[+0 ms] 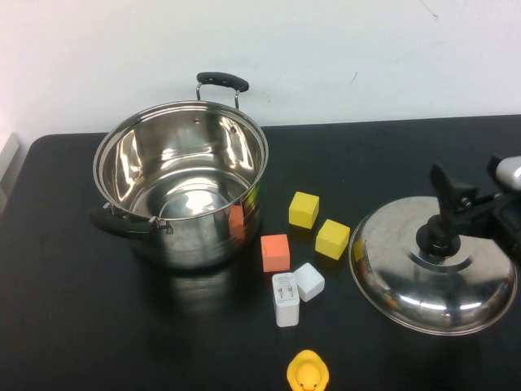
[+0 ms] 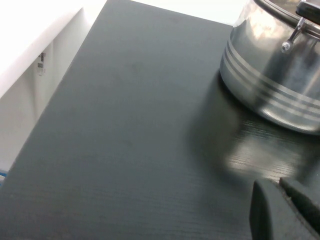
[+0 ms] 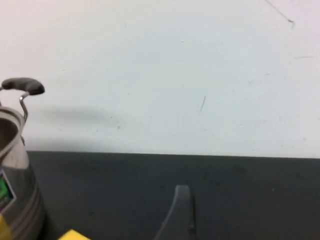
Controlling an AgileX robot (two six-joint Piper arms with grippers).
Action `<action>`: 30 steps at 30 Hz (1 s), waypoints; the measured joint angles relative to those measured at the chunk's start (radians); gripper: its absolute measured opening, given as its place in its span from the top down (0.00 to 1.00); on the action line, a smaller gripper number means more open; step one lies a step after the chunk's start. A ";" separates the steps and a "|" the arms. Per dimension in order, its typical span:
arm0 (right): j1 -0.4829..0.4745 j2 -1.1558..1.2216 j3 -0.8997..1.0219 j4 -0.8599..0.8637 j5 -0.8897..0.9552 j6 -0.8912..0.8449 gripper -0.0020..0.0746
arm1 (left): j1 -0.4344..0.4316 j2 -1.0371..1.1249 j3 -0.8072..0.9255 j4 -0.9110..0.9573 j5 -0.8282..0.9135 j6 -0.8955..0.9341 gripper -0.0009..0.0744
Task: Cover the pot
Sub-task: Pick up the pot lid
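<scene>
Pot (image 1: 181, 184) stands open on the table's left part, uncovered. Lid (image 1: 433, 265) lies well apart on the right, and my right gripper (image 1: 453, 213) sits at its knob (image 1: 434, 237); it is open, not yet gripping. I should lift straight, then carry high over the blocks (image 1: 303, 209), charger (image 1: 285, 299) and duck (image 1: 308, 373) between. My left gripper (image 2: 285, 210) waits low beside the pot, closed and empty.

Open pot (image 1: 181, 183) left, lid (image 1: 433, 265) right under right gripper (image 1: 461, 198), blocks between.
</scene>
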 joint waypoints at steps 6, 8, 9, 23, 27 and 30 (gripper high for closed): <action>0.000 0.163 -0.002 -0.033 -0.059 0.002 0.14 | 0.000 0.000 0.000 0.000 0.000 0.000 0.99; 0.000 0.210 -0.004 -0.044 -0.059 0.002 0.14 | 0.000 0.000 0.000 0.000 0.000 0.000 0.99; 0.000 0.227 -0.004 -0.050 -0.059 0.002 0.14 | 0.000 0.000 0.000 0.000 0.000 0.000 0.99; 0.001 0.271 -0.010 -0.054 -0.071 0.002 0.52 | 0.000 0.000 0.000 0.000 0.000 0.004 0.99; 0.001 0.191 0.020 -0.054 -0.051 0.002 0.52 | 0.000 0.000 0.000 0.000 0.000 0.004 0.99; 0.001 0.083 0.036 -0.056 -0.044 0.008 0.52 | 0.000 0.000 0.000 0.000 0.000 0.003 0.99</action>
